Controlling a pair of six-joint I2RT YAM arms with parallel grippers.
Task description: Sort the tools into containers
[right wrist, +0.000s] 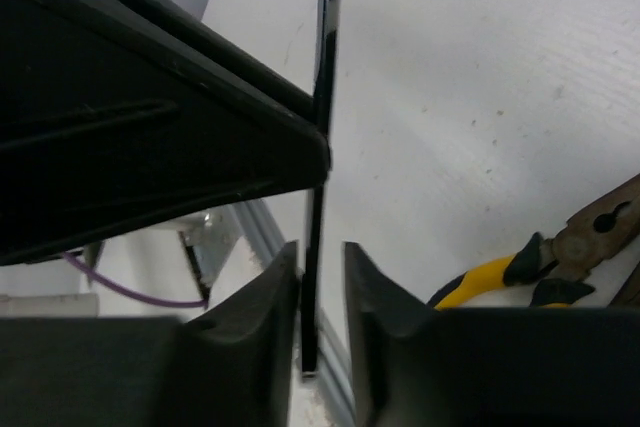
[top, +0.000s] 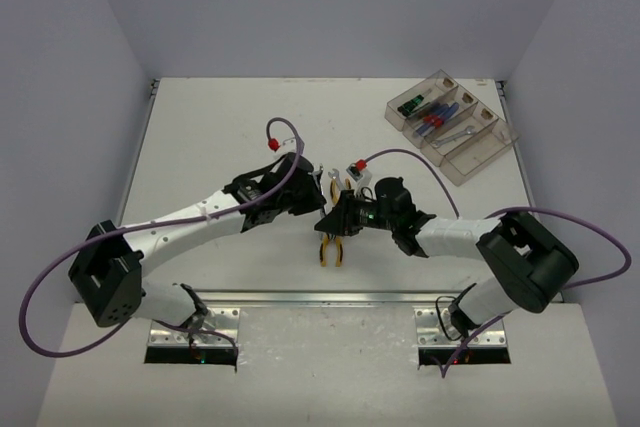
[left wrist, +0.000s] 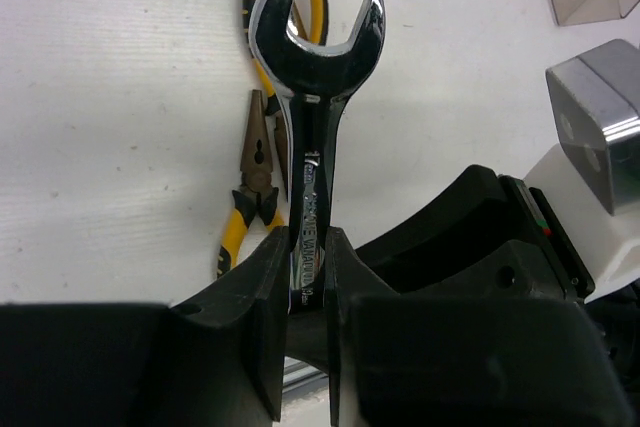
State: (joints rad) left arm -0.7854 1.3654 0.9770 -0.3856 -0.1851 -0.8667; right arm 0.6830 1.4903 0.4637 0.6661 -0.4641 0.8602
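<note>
L gripper (left wrist: 308, 247) pinched tight on shank of silver wrench (left wrist: 316, 82), held above the table (top: 220, 127) abt mid-surface, open end pointing away from the fingers. R gripper (right wrist: 322, 259) narrow, fingers straddling same wrench edge-on w/ sliver of gap on one side; can't tell if it grips. Yellow-handled pliers (left wrist: 258, 162) lie under it; bin tray (top: 480, 157) at far right corner.

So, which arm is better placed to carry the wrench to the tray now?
Right. The tray sits at the far right, on that arm's side. The right gripper straddles the wrench that the left gripper holds, though it is not yet clamped on it.
</note>
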